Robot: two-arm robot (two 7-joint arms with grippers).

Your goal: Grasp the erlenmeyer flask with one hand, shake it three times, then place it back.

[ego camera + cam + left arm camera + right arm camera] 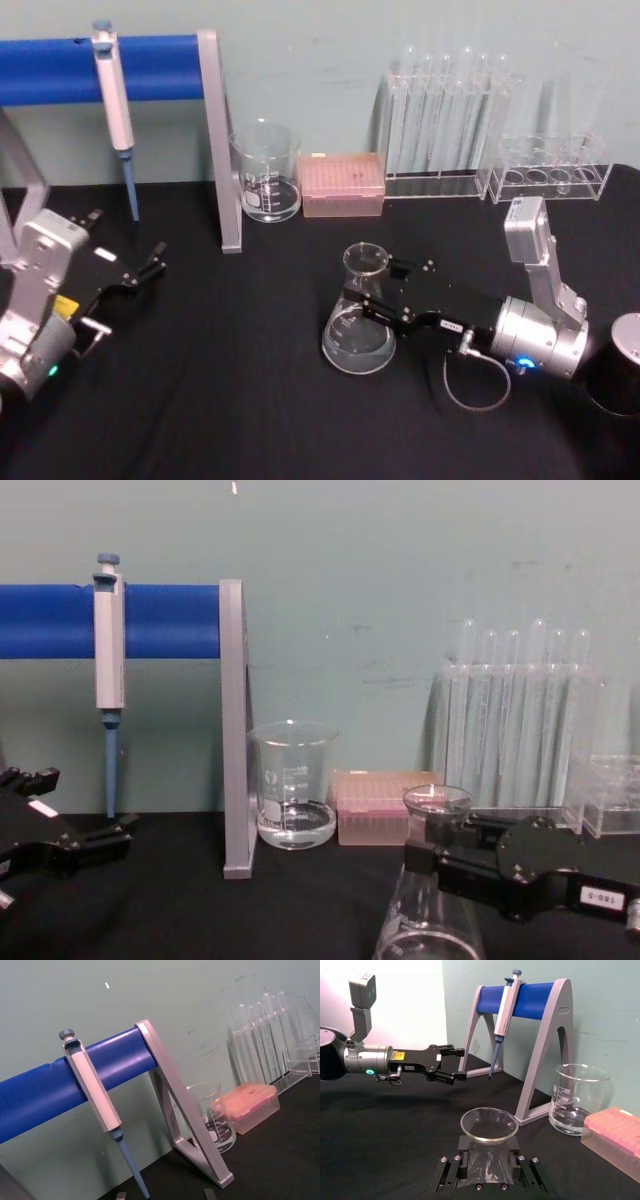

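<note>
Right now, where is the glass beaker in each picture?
Head: beaker at the back, left of centre.
Chest: beaker low, left of centre.
Left wrist: beaker partly behind the stand leg.
Right wrist: beaker next to the pink box.
Landmark: everywhere it stands between the stand leg and the pink box.

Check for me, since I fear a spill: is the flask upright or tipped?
Upright: the erlenmeyer flask stands with rim above its wide base; the right gripper grips its neck. The left gripper rests apart.

Head high, looking down; chest low, level (side-on); wrist views close; all share beaker (266,175).
</note>
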